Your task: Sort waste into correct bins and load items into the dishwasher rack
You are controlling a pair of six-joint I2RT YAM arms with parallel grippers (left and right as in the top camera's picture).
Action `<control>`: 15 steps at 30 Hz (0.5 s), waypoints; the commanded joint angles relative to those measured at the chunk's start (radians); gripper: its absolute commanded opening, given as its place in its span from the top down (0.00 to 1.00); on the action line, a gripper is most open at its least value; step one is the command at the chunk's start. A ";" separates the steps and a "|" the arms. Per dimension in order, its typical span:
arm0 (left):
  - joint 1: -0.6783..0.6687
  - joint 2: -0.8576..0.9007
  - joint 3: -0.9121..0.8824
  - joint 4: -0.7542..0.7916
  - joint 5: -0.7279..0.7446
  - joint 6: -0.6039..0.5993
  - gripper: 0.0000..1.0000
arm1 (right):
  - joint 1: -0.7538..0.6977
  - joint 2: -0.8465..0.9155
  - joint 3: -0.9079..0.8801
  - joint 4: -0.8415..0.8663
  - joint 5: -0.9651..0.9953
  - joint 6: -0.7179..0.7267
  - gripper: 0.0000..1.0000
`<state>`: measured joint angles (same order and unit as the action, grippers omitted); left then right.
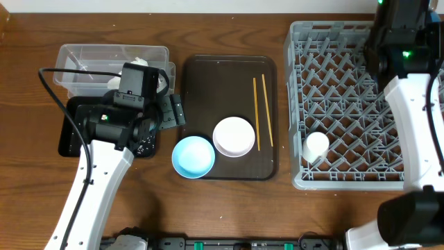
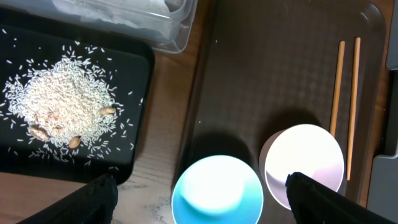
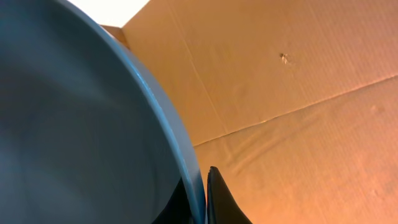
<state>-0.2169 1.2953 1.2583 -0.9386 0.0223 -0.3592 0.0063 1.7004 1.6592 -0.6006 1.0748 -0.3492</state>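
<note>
My left gripper [image 2: 199, 186] is open and empty, hovering high above the black tray's right edge. The light blue bowl [image 2: 217, 191] sits at the brown tray's front left corner [image 1: 193, 156]. The white bowl [image 1: 234, 136] and the chopsticks [image 1: 260, 111] lie on the tray too. Rice scraps [image 2: 62, 106] lie in the black tray [image 1: 73, 139]. White tissue [image 1: 142, 64] is in the clear tub [image 1: 90, 59]. My right gripper [image 3: 204, 193] is shut on the rim of the dark blue bowl [image 3: 74, 124]. In the overhead view that bowl is mostly out of view. The white cup [image 1: 316, 146] stands in the rack.
The dark brown serving tray [image 1: 208, 90] sits between the bins and the rack. My right arm [image 1: 406, 42] stretches along the rack's right side. Brown cardboard [image 3: 298, 93] fills the background of the right wrist view.
</note>
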 commanded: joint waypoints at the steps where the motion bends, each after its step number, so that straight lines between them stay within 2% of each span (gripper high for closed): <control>1: 0.004 0.006 0.015 -0.003 -0.008 0.010 0.11 | -0.024 0.010 0.009 0.054 0.008 -0.141 0.99; 8: 0.004 0.006 0.015 -0.003 -0.008 0.010 0.11 | -0.042 0.013 0.009 0.233 -0.038 -0.332 0.99; 15: 0.004 0.006 0.015 -0.003 -0.009 0.010 0.11 | -0.065 0.035 0.008 0.246 -0.073 -0.349 0.99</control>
<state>-0.2169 1.2953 1.2583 -0.9386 0.0223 -0.3592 -0.0364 1.7195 1.6566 -0.3618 1.0077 -0.6655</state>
